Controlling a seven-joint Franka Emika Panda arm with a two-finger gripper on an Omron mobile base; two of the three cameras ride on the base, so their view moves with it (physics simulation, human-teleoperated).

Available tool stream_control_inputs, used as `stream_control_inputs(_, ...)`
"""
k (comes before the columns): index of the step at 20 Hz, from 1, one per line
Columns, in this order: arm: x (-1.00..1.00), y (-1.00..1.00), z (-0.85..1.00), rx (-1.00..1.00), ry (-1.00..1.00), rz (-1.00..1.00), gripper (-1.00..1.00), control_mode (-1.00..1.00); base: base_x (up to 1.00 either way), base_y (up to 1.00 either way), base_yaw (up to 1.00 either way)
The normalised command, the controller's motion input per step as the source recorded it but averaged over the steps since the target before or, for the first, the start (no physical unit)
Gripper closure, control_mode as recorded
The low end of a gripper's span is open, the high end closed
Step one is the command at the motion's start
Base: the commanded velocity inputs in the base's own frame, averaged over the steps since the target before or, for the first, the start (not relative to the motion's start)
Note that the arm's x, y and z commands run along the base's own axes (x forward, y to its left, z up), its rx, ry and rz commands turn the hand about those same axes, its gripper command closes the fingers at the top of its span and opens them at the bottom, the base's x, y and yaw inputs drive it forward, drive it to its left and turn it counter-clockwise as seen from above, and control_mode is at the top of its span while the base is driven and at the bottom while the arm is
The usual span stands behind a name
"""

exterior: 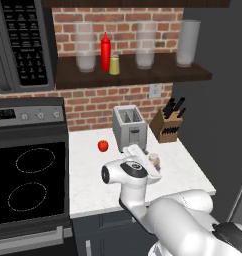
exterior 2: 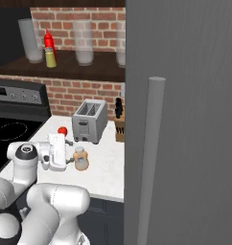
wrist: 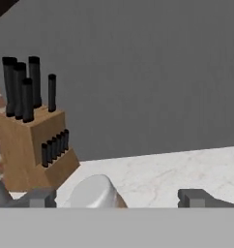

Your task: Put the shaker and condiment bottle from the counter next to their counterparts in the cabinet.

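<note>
The claw (wrist: 117, 197) is wide apart around the bottle (exterior 2: 80, 158). The side views add the red bottle (exterior: 106, 51) on the shelf (exterior: 143, 75).

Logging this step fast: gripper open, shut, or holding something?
Gripper: open, jaws on either side of the condiment bottle's white cap, holding nothing yet.

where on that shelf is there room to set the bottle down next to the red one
On the cabinet, a bare gap lies between the small shaker beside the red squeeze bottle and the next clear jar. Left of the red bottle is crowded: a jar stands close.
</note>
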Motion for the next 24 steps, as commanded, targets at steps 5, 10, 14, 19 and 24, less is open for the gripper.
stream_control_inputs(5,0.22,0.00,-0.28,0.00,0.03,0.11,-1.00,-1.00,0.00,0.00,0.00)
stream_control_inputs(10,0.21,0.00,-0.19,0.00,0.01,0.09,-1.00,-1.00,0.00,0.00,0.00)
stream_control_inputs(14,0.09,0.00,-0.18,0.00,0.00,0.06,-1.00,-1.00,0.00,0.00,0.00)
stream_control_inputs(19,0.00,-0.10,-0.18,0.00,0.01,0.02,-1.00,-1.00,0.00,0.00,0.00)
stream_control_inputs(24,0.00,-0.18,-0.16,0.00,0.01,0.00,-1.00,-1.00,0.00,0.00,0.00)
